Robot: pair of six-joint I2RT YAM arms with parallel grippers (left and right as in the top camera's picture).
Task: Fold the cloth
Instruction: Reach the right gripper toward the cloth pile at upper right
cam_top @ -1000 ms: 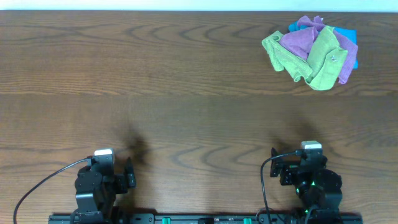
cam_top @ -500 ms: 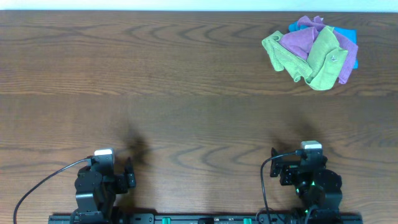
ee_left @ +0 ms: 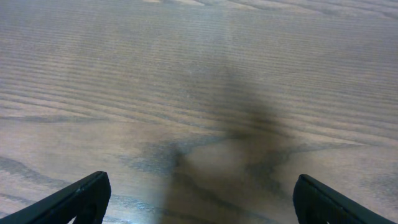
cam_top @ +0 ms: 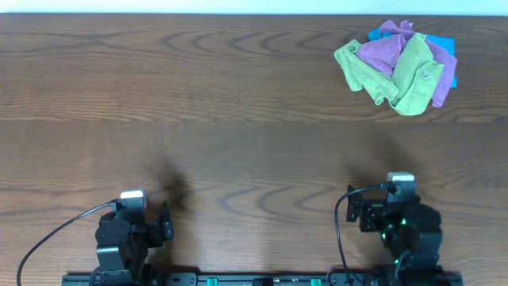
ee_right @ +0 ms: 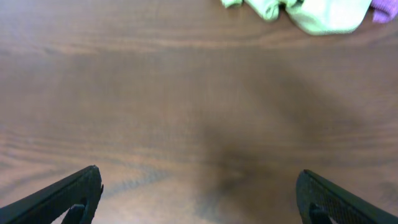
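The cloth (cam_top: 413,78) is bright lime green and lies crumpled in a small pile at the far right of the table. In the right wrist view, part of the cloth (ee_right: 326,15) shows at the top edge. My right gripper (ee_right: 199,182) is open over bare wood, well short of the pile. My left gripper (ee_left: 199,186) is also open, with only wood grain and a shadow between its fingers. Both arms sit at the near edge, the left arm (cam_top: 125,232) and the right arm (cam_top: 403,226).
The pile also holds a purple cloth (cam_top: 382,52), a duller olive-green cloth (cam_top: 357,68) on its right side and a blue cloth (cam_top: 446,46) underneath. The dark wooden table (cam_top: 198,103) stretches between the arms and the pile.
The right arm has risen slightly. The left arm and the cloths have not moved.
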